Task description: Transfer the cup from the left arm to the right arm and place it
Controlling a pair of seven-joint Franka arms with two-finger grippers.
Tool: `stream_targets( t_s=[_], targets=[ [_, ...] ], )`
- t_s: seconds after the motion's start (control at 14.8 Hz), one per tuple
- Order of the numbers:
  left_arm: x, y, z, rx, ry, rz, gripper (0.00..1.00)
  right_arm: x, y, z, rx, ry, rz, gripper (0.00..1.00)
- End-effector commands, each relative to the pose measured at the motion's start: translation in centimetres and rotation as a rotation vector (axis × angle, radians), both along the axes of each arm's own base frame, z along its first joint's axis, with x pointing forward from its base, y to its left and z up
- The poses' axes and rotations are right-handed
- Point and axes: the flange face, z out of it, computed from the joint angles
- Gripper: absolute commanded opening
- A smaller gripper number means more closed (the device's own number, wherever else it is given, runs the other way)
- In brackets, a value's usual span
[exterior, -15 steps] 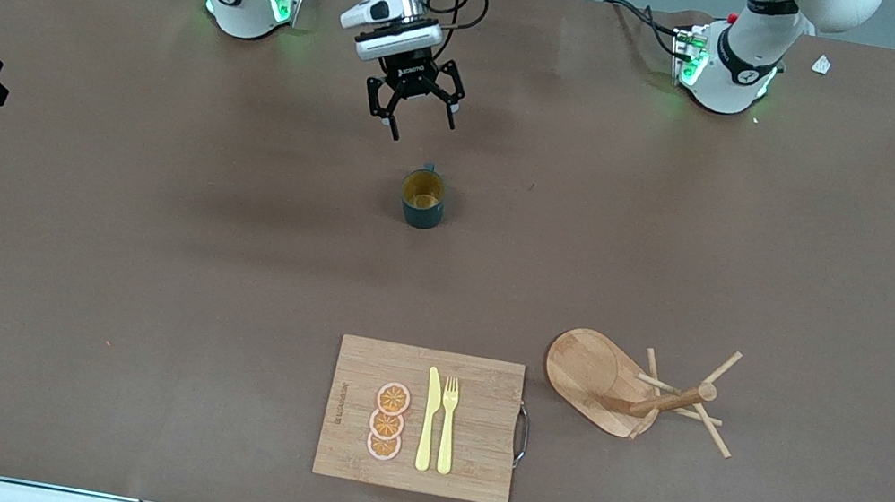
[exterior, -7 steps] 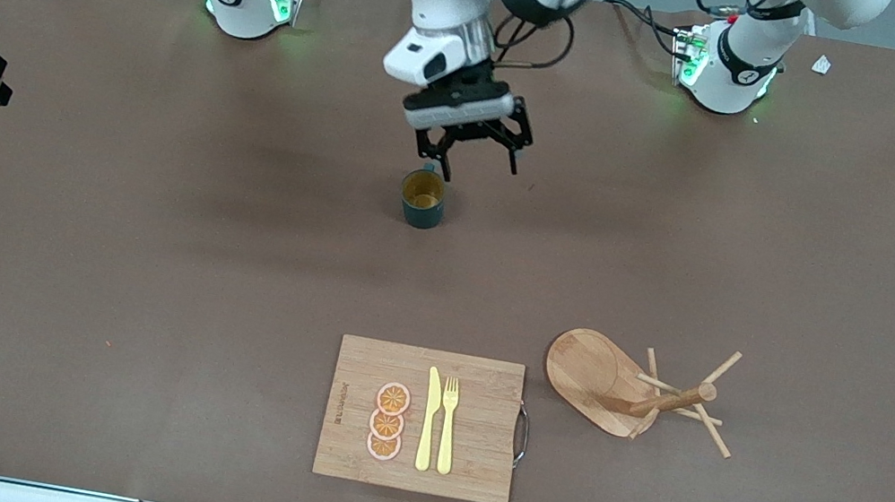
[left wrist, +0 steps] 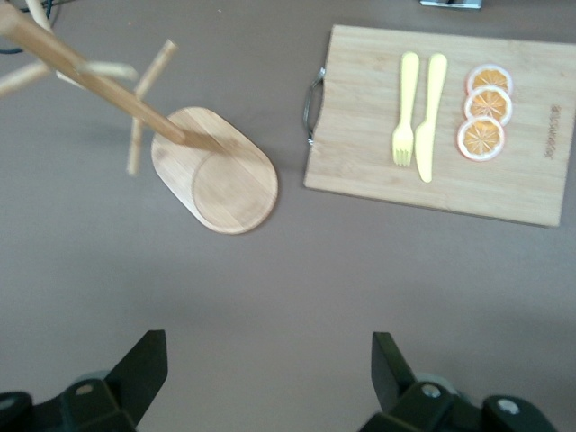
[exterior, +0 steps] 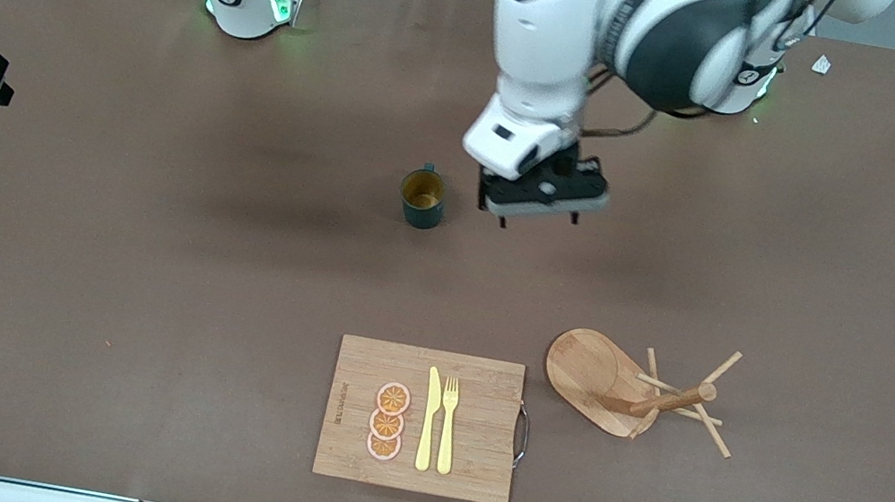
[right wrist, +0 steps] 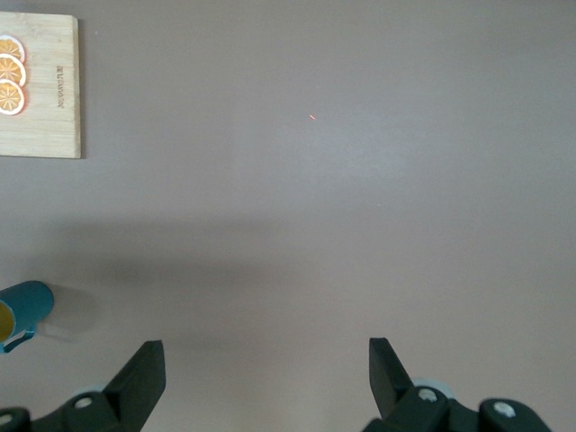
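Observation:
The cup (exterior: 423, 197), a small dark teal mug with a yellowish inside, stands upright on the brown table, its handle toward the robots' bases. My left gripper (exterior: 537, 219) hangs over bare table just beside the cup, toward the left arm's end; its hand hides most of the fingers in the front view. In the left wrist view the left gripper (left wrist: 270, 346) is open with only table between its fingers. My right gripper (right wrist: 267, 355) is open over bare table, with the cup (right wrist: 25, 306) at the picture's edge. The right arm waits, its hand at the edge of the front view.
A wooden cutting board (exterior: 471, 437) with a yellow knife, a yellow fork and three orange slices lies near the front edge. A wooden mug tree (exterior: 633, 391) stands upright beside it, toward the left arm's end. Cables lie at the front corner.
The left arm has swung from near the bases, over the cup, to a spot beside it toward the left arm's end. The cup has not moved.

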Motion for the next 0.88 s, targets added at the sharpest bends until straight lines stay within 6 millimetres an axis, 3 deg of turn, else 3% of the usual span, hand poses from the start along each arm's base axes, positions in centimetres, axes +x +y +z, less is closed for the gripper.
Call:
stream_targets(
  t_s=[0.0, 0.4, 0.61, 0.81],
  targets=[
    [2.6, 6.4, 3.6, -0.070, 0.042, -0.030, 1.00, -0.9, 0.6, 0.5, 0.011, 0.011, 0.004, 1.00],
    [6.5, 20.2, 7.1, -0.102, 0.119, -0.142, 1.00, -0.9, 1.2, 0.3, 0.014, 0.019, 0.014, 1.00],
    [6.6, 26.1, 8.7, -0.098, 0.156, -0.170, 1.00, -0.9, 1.5, 0.1, 0.014, 0.022, 0.017, 1.00],
    [5.3, 30.8, 11.1, -0.074, 0.182, -0.180, 1.00, -0.9, 2.1, -0.1, 0.014, 0.025, 0.029, 1.00]
  ],
)
